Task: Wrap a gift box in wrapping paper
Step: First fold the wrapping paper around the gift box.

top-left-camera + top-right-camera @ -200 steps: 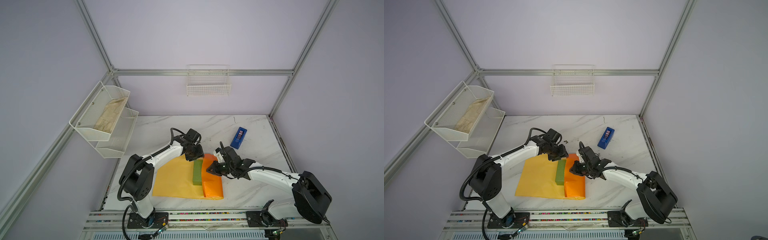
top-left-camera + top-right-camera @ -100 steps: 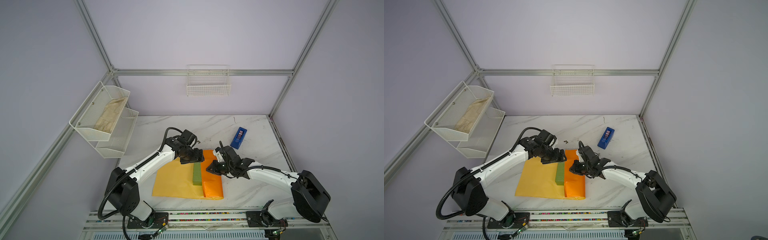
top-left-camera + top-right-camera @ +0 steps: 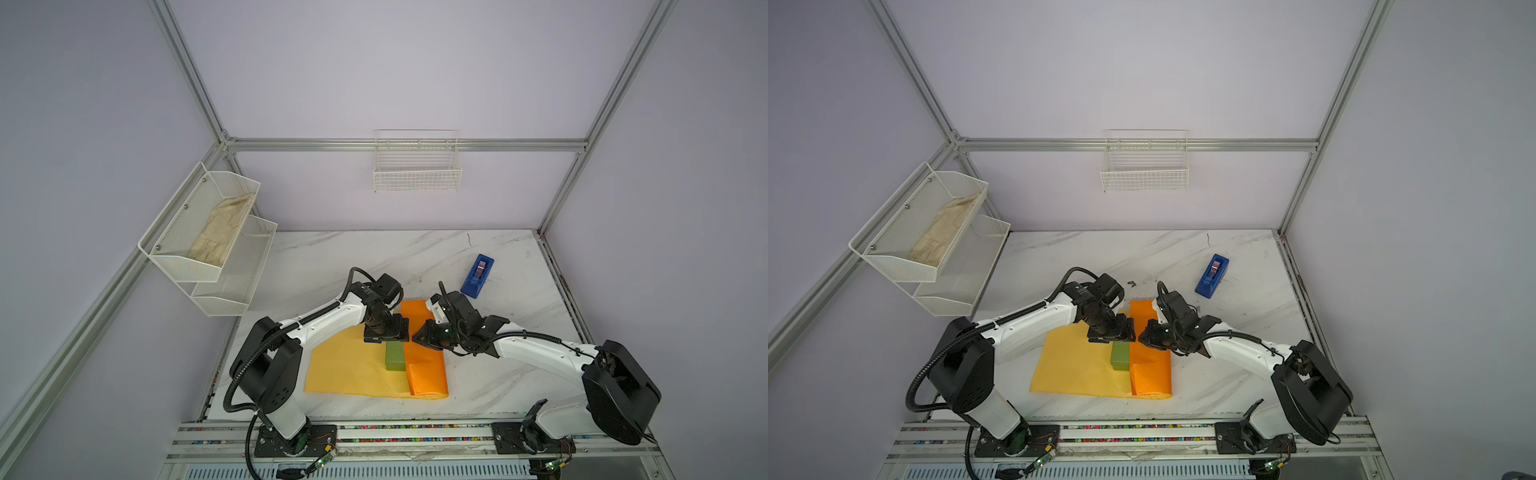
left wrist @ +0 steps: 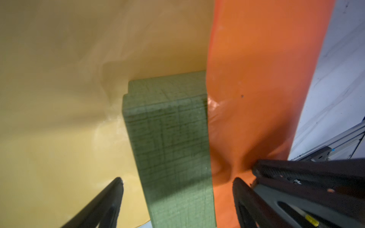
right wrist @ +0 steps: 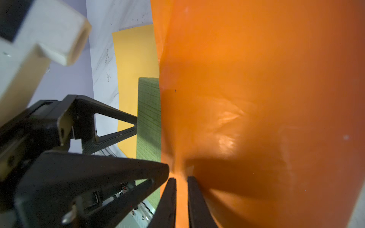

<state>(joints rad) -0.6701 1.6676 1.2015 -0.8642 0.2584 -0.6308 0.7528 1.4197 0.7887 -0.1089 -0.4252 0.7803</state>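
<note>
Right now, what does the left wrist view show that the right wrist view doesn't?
Only left wrist: the gap on each side between the open left hand and the gift box it straddles. Both: the right hand pinched shut at the orange flap of the wrapping paper, the box standing against that flap, the paper's yellow side beyond.
</note>
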